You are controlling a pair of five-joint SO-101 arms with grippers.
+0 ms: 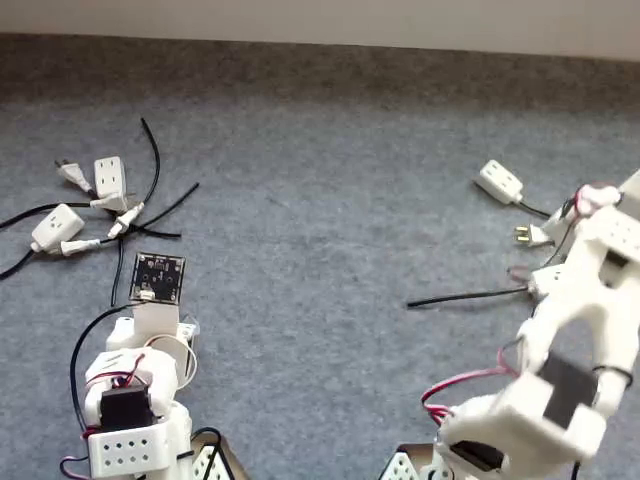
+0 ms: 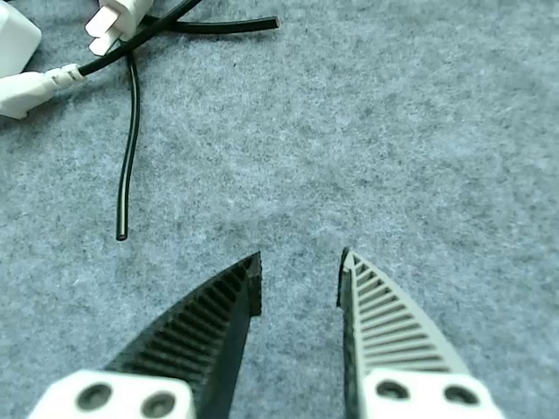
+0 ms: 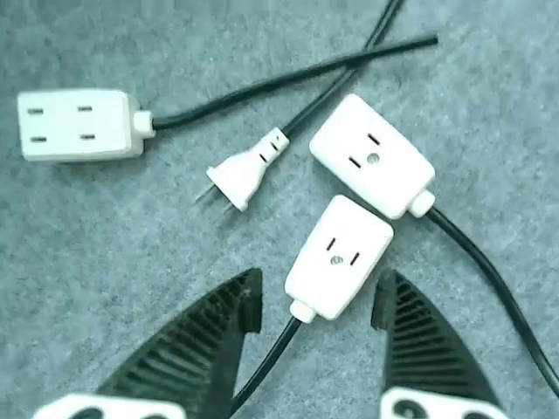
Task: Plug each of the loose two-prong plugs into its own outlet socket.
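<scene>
My right gripper is open, its two fingers on either side of a white outlet socket that lies on the grey carpet. Touching that one is a second socket. A loose white two-prong plug and a flat socket block lie beyond them. My left gripper is open over bare carpet with nothing between its fingers. Farther out from it lie a white plug and another white plug on black cords. In the high view two sockets sit at the far left.
Black cords cross around the left cluster, and a loose cord end points toward my left gripper. On the right, a socket block and a plug lie beside the right arm. A long cord stretches toward the middle.
</scene>
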